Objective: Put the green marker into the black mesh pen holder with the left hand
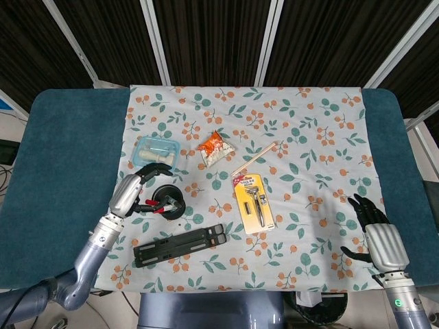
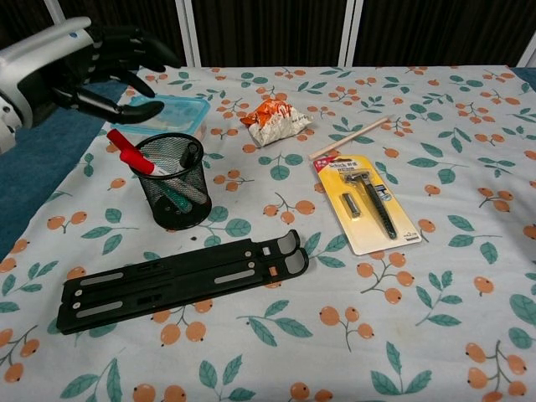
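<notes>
The black mesh pen holder (image 2: 173,191) (image 1: 168,201) stands on the floral cloth at the left. Inside it leans the green marker (image 2: 182,193), its black cap near the rim, beside a red marker (image 2: 127,153) that sticks out to the left. My left hand (image 2: 88,63) (image 1: 134,189) hovers above and to the left of the holder with its fingers spread, holding nothing. My right hand (image 1: 378,236) hovers above the cloth's near right edge, fingers apart and empty.
A black folding stand (image 2: 180,281) lies in front of the holder. A clear lidded box (image 2: 163,111) sits behind it. A snack packet (image 2: 275,121), a wooden stick (image 2: 349,137) and a carded razor (image 2: 365,202) lie toward the middle.
</notes>
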Controlling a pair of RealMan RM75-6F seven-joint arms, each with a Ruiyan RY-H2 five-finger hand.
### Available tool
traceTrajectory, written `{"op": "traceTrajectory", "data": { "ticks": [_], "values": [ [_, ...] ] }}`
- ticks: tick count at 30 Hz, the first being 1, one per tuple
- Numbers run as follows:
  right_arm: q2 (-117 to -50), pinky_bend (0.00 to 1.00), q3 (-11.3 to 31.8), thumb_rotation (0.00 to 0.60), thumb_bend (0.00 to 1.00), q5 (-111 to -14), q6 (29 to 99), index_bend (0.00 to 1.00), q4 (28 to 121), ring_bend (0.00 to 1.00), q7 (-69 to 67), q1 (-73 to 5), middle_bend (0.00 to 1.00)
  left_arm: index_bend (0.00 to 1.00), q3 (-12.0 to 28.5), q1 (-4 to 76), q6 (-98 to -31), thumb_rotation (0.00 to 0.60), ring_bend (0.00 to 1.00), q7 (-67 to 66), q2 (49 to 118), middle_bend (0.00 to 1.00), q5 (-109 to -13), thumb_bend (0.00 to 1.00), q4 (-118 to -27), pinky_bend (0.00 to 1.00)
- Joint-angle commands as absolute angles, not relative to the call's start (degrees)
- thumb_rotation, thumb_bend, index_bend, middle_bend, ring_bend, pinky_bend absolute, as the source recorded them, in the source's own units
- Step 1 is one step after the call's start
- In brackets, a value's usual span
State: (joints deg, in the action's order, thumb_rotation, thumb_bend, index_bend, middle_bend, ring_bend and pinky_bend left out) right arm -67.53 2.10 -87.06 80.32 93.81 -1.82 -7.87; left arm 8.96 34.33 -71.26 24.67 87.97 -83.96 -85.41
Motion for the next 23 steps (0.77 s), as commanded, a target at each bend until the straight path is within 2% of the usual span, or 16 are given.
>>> {"op": "traceTrajectory", "data": {
  "ticks": [1, 5, 9, 15, 18, 23],
  "values": [
    [-67.5, 0.18, 2.1, 0.6, 0.17, -87.1, 80.3, 0.0, 93.8, 0.0, -1.8, -7.9, 0.0, 0.25, 9.4, 33.5, -73.7, 0.6, 0.12, 23.4, 84.5, 0.18, -86.2, 0.26, -88.3, 0.25],
    [-67.5, 0.18, 2.1, 0.6, 0.17, -87.3, 80.5, 0.0, 93.6, 0.0, -1.8, -7.9, 0.0, 0.16, 8.0, 31.2, -78.0, 0.6, 0.05, 15.7, 79.6, 0.09, -90.2, 0.22, -89.9, 0.17],
    [-67.6, 0.18, 2.1, 0.6, 0.17, -87.6, 80.6, 0.0, 93.3, 0.0, -1.7, -7.9, 0.0, 0.01, 5.3, 27.5, -82.0, 0.6, 0.0, 5.6, 75.4, 0.0, -92.7, 0.15, -90.3, 0.02],
    [-68.0, 0.18, 1.9, 0.6, 0.17, -88.5, 81.1, 0.0, 92.7, 0.0, -0.7, -7.9, 0.0, 0.0, 0.9, 19.3, -86.1, 0.6, 0.0, -7.3, 70.1, 0.0, -89.2, 0.1, -94.0, 0.0],
    [-68.3, 0.18, 1.7, 0.6, 0.17, -89.0, 81.5, 0.0, 92.3, 0.0, -0.2, -7.8, 0.0, 0.0, -3.4, 14.2, -85.5, 0.6, 0.0, -10.9, 68.8, 0.0, -85.3, 0.09, -94.1, 0.0],
    [-68.5, 0.18, 1.5, 0.6, 0.17, -89.5, 81.7, 0.0, 91.9, 0.0, -0.2, -7.8, 0.0, 0.0, -2.9, 12.7, -86.0, 0.6, 0.0, -10.9, 68.7, 0.0, -84.4, 0.09, -94.8, 0.0]
  ]
}}
